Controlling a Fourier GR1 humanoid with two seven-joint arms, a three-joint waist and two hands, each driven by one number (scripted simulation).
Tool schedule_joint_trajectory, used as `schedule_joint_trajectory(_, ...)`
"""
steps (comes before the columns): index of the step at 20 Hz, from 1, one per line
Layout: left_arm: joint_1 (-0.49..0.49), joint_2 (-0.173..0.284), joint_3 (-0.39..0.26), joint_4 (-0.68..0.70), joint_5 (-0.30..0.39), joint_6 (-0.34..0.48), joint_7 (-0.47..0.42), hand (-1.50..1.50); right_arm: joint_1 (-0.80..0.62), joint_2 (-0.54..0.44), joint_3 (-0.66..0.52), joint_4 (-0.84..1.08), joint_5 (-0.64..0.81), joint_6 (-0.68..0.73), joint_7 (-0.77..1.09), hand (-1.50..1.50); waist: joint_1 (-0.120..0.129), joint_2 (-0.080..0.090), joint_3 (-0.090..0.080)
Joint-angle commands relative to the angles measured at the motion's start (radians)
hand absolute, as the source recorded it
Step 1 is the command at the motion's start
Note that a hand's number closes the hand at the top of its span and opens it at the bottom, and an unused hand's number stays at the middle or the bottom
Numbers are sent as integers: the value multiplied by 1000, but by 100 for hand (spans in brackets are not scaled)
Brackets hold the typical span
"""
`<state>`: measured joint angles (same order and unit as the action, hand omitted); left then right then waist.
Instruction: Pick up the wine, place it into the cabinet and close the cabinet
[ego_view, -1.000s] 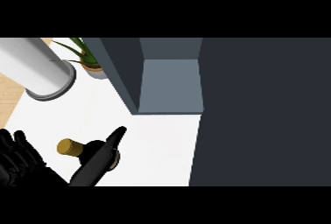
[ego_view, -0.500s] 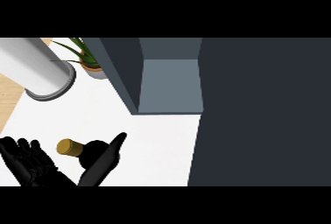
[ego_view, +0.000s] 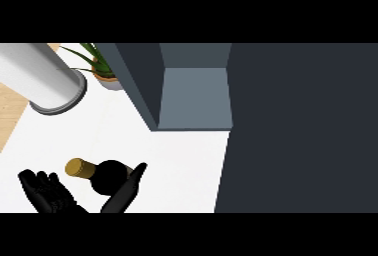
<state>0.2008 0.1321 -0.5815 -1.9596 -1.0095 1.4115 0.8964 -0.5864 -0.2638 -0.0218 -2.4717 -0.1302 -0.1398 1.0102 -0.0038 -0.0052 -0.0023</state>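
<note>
Hand: one hand (ego_view: 55, 195) at the lower left, fingers spread, thumb beside the bottle, not grasping; which arm is unclear.
Bottle: wine bottle (ego_view: 107, 176) upright on the counter (ego_view: 177, 165), gold cap (ego_view: 78, 167).
Handling: probably heavy, smooth, breakable; grasp the body.
Cabinet: cabinet (ego_view: 193, 97) open, beyond.

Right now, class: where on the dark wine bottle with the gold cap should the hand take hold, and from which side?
Grip the dark wine bottle round its wide body, from the view's lower edge, where the left hand already flanks it; the gold cap end is narrower.
</note>
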Motion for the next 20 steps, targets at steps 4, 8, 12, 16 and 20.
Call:
schedule_joint_trajectory(4,14,-7,-12,53,87,86,-71,-150,5,-2,-45,-94,-112,-2,65,-150,3,-3,-2)
schedule_joint_trajectory(8,-2,-37,-11,93,139,87,-90,-150,-8,-5,-21,-133,-84,-24,122,-150,-4,-6,-3)
schedule_joint_trajectory(12,13,-22,-33,75,191,87,-128,-150,58,42,38,-100,-11,-16,12,-150,8,-4,-3)
schedule_joint_trajectory(16,2,-39,-10,116,229,87,-153,-150,-19,16,21,-92,-41,-23,78,-150,5,-7,-5)
schedule_joint_trajectory(20,-2,-26,-16,114,275,88,-170,-150,-16,15,-17,-58,-61,-18,48,-150,5,-9,-6)
